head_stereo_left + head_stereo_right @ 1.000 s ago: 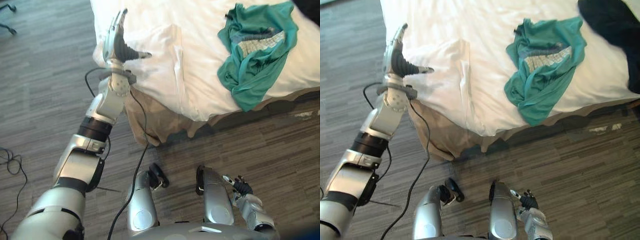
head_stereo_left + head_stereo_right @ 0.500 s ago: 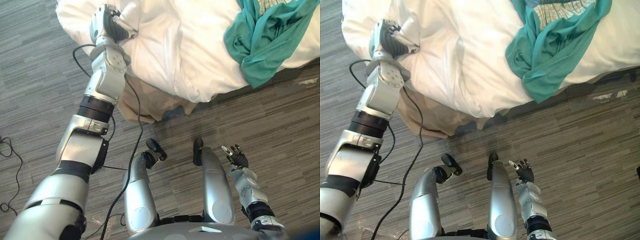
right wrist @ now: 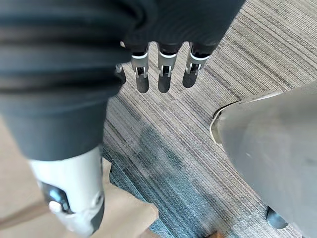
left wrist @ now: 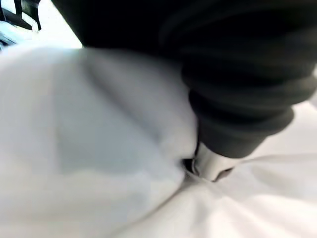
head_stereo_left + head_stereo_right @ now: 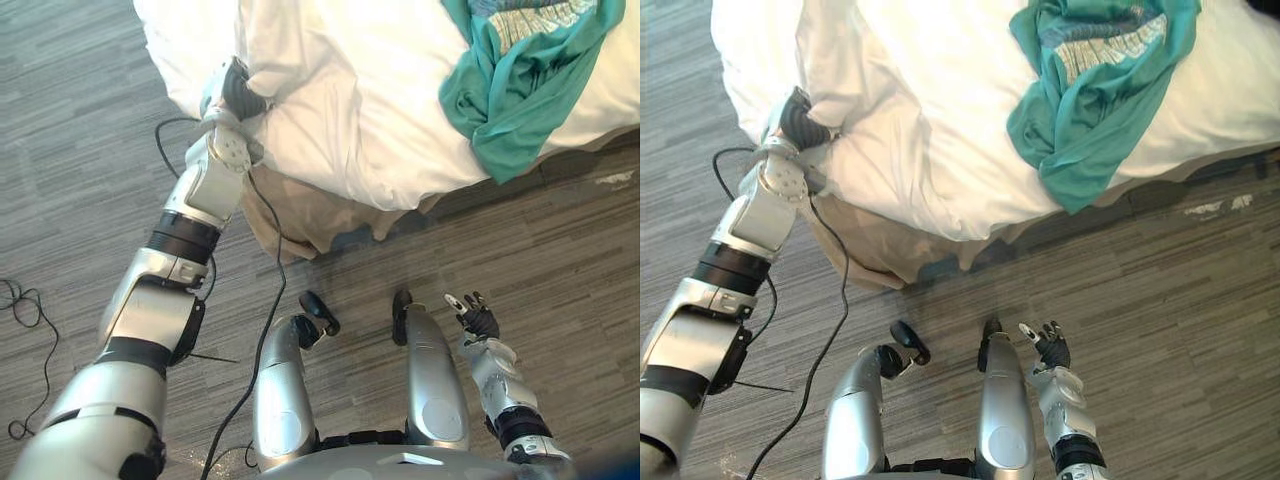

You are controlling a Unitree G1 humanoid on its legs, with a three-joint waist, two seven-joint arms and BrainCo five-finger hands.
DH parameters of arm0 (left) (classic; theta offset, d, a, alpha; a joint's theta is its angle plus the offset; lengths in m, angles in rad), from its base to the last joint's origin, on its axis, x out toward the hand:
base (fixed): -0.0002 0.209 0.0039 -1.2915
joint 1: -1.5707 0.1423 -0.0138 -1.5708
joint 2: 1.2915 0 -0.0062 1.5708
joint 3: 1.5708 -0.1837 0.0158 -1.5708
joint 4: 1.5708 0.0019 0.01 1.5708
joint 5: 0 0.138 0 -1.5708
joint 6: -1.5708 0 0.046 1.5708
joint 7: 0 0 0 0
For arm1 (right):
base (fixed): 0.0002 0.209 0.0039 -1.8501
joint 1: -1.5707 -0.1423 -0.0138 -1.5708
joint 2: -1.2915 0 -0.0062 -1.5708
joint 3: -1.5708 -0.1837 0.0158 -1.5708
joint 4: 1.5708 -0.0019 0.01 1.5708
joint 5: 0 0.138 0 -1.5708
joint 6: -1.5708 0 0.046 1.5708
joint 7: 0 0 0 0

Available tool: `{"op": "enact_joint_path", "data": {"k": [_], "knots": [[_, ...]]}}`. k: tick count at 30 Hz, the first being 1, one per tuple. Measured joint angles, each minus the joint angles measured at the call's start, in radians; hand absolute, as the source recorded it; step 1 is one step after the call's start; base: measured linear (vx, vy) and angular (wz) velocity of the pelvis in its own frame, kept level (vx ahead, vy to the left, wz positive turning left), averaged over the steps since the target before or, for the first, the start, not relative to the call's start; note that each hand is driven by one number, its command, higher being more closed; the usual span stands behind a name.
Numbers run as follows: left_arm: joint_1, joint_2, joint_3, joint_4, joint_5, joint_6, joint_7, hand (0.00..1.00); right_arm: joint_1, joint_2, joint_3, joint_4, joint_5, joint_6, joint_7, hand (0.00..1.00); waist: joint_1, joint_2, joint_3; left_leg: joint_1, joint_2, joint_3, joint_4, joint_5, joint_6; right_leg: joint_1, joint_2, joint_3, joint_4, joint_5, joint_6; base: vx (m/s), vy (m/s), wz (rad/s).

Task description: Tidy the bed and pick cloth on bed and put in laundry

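- My left hand (image 5: pixel 236 94) is out at the near corner of the rumpled white fabric bedcover (image 5: pixel 350 110), buried in a fold of it. It is clamped on the cloth.
- My right hand (image 3: pixel 163 79) hangs low at my side over the grey striped carpet (image 5: pixel 570 250), fingers straight and apart, holding nothing.
- The crumpled teal cotton shirt (image 5: pixel 520 80) lies on the bed near its front edge, well apart from both hands.
- I judge this to be the tidying step, working the cover's corner; the shirt is not yet picked up.
- Next I would settle that corner flat, then reach the right hand across to the shirt, gathering enough cloth that none trails.
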State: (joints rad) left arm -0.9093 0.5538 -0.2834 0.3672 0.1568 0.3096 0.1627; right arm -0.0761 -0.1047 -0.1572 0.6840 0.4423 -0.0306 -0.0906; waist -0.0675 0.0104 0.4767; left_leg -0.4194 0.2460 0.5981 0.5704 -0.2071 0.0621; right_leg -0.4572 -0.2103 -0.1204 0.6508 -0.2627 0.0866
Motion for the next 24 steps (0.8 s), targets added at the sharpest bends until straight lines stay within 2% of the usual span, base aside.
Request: {"op": "enact_joint_path", "data": {"k": [2, 3, 6, 8, 9, 11, 16, 18, 21, 24], "knots": [[0.061, 0.011, 0.024, -0.055, -0.031, -0.043, 0.000, 1.00, 0.009, 0.001, -0.001, 0.000, -0.006, 0.000, -0.022, 0.00, 0.011, 0.001, -0.001, 0.022, -0.013, -0.008, -0.024, 0.011, 0.002, 0.032, -0.004, -0.016, -0.009, 0.000, 0.000, 0.04, -0.048, 0.25], [0.093, 0.011, 0.042, -0.074, -0.049, -0.064, -0.001, 0.00, 0.010, 0.001, -0.001, -0.001, -0.006, 0.000, -0.034, 0.00, 0.018, 0.002, -0.002, 0.038, -0.021, -0.010, -0.039, 0.018, 0.001, 0.050, -0.008, -0.025, -0.019, 0.000, 0.000, 0.04, -0.048, 0.18], [0.213, 0.012, 0.107, -0.114, -0.090, -0.131, -0.002, 0.00, 0.026, 0.001, -0.003, -0.002, -0.008, 0.002, -0.048, 0.00, 0.035, 0.007, -0.011, 0.093, -0.047, -0.023, -0.102, 0.043, -0.007, 0.122, -0.014, -0.051, -0.070, 0.004, 0.006, 0.03, -0.040, 0.21], [0.289, 0.011, 0.138, -0.115, -0.130, -0.170, -0.005, 0.00, 0.053, 0.005, -0.011, 0.000, -0.010, 0.003, -0.048, 0.00, 0.045, 0.011, -0.047, 0.108, -0.058, -0.033, -0.141, 0.056, -0.012, 0.153, -0.013, -0.075, -0.111, 0.006, 0.010, 0.05, -0.051, 0.22], [0.340, 0.009, 0.152, -0.115, -0.148, -0.189, -0.010, 0.00, 0.078, 0.007, -0.017, 0.001, -0.012, 0.005, -0.048, 0.00, 0.060, 0.010, -0.072, 0.124, -0.062, -0.036, -0.166, 0.064, -0.018, 0.177, -0.011, -0.086, -0.139, 0.010, 0.014, 0.09, -0.046, 0.16], [0.426, -0.001, 0.184, -0.115, -0.158, -0.225, -0.025, 0.00, 0.116, 0.012, -0.034, 0.003, -0.014, 0.014, -0.047, 0.00, 0.066, 0.005, -0.099, 0.161, -0.073, -0.048, -0.203, 0.074, -0.027, 0.235, -0.008, -0.108, -0.182, 0.015, 0.016, 0.13, -0.046, 0.22], [0.692, -0.087, 0.278, -0.115, -0.187, -0.313, -0.071, 0.00, 0.211, 0.034, -0.074, 0.064, -0.017, 0.031, -0.047, 0.00, 0.091, -0.008, -0.204, 0.267, -0.111, -0.071, -0.330, 0.110, -0.057, 0.376, 0.003, -0.160, -0.319, 0.038, 0.022, 0.17, -0.044, 0.19], [0.815, -0.113, 0.306, -0.100, -0.186, -0.352, -0.093, 0.00, 0.239, 0.044, -0.096, 0.111, -0.017, 0.050, -0.046, 0.00, 0.101, -0.013, -0.253, 0.329, -0.130, -0.093, -0.401, 0.137, -0.069, 0.450, 0.017, -0.190, -0.388, 0.061, 0.013, 0.19, -0.066, 0.26], [0.938, -0.144, 0.322, -0.059, -0.177, -0.394, -0.099, 0.00, 0.239, 0.046, -0.112, 0.184, -0.026, 0.073, -0.041, 0.00, 0.116, -0.019, -0.302, 0.406, -0.144, -0.114, -0.497, 0.175, -0.088, 0.534, 0.040, -0.213, -0.462, 0.088, 0.000, 0.16, -0.075, 0.21], [1.016, -0.188, 0.324, 0.018, -0.161, -0.403, -0.092, 0.00, 0.228, 0.045, -0.131, 0.221, -0.036, 0.087, -0.028, 0.00, 0.118, -0.018, -0.325, 0.467, -0.155, -0.128, -0.587, 0.215, -0.101, 0.579, 0.059, -0.229, -0.502, 0.110, -0.014, 0.09, -0.047, 0.17]]}}
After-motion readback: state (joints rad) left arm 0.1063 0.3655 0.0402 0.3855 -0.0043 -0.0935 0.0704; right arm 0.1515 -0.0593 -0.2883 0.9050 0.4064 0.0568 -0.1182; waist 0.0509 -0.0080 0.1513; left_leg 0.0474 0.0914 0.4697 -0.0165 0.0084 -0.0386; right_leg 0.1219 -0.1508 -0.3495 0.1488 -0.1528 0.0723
